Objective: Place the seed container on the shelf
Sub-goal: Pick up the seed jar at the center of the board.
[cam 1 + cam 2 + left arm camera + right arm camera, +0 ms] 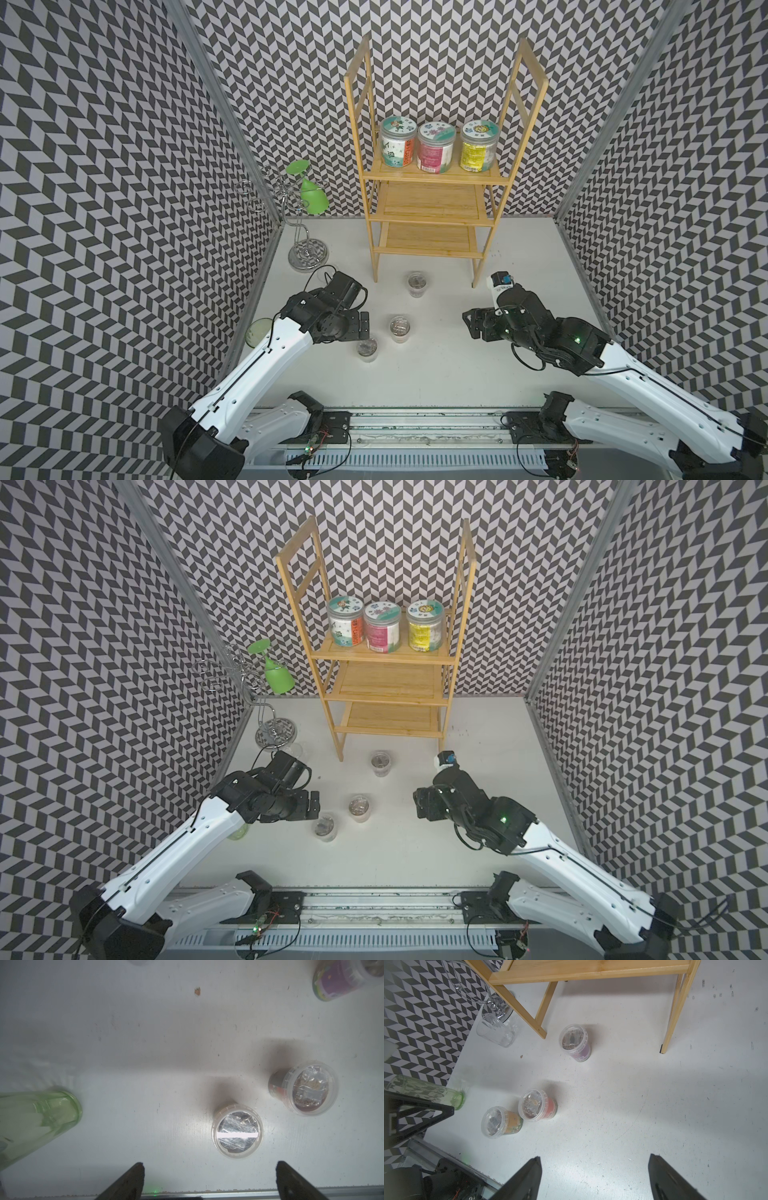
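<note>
Seed container (pixel 236 1130) sits just ahead of my left pincer (pixel 209 1163), which is apart and empty. Right pincer (pixel 596 1157) apart too, empty, shelf (pixel 591 972) beyond it.

Both top views hang high over the near edge of the table (pixel 436 382), looking down and back, with the shelf (pixel 432 203) in view. The left wrist camera stares almost straight down, close. The right one sits higher, tilted toward the shelf feet. Both catch the tubs (pixel 236 1132).
</note>
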`<state>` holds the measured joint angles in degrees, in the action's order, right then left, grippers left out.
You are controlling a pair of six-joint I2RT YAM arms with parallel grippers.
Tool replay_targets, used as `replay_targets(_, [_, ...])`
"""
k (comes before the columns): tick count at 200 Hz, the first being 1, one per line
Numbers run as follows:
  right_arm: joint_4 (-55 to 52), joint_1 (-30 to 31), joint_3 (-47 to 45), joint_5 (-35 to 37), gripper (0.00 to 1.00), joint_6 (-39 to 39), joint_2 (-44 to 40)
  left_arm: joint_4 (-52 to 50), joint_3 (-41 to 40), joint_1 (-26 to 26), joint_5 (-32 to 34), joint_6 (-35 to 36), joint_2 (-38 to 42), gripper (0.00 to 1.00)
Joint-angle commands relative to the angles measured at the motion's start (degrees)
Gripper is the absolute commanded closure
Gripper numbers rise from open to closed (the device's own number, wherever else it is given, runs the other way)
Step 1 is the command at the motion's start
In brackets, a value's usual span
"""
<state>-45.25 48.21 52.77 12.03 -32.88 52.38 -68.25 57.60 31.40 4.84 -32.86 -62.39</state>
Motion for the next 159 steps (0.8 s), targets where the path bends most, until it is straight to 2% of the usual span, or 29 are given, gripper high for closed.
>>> replay_targets(1, [3.2, 0.3, -0.8, 0.4, 0.15, -0.8, -1.5, -0.8, -1.2, 1.4, -4.1, -3.3, -1.0, 0.0])
replay_targets(32, [4.4, 0.2, -2.1, 0.4, 0.15, -0.9, -3.3, -1.2, -1.1, 2.7, -6.7, -4.7, -4.2, 0.01])
replay_targets(159, [5.4, 0.1, -4.1, 2.3, 0.14, 2.2, -6.3, -0.9, 2.9, 5.7, -7.4, -6.4, -15.7, 0.0])
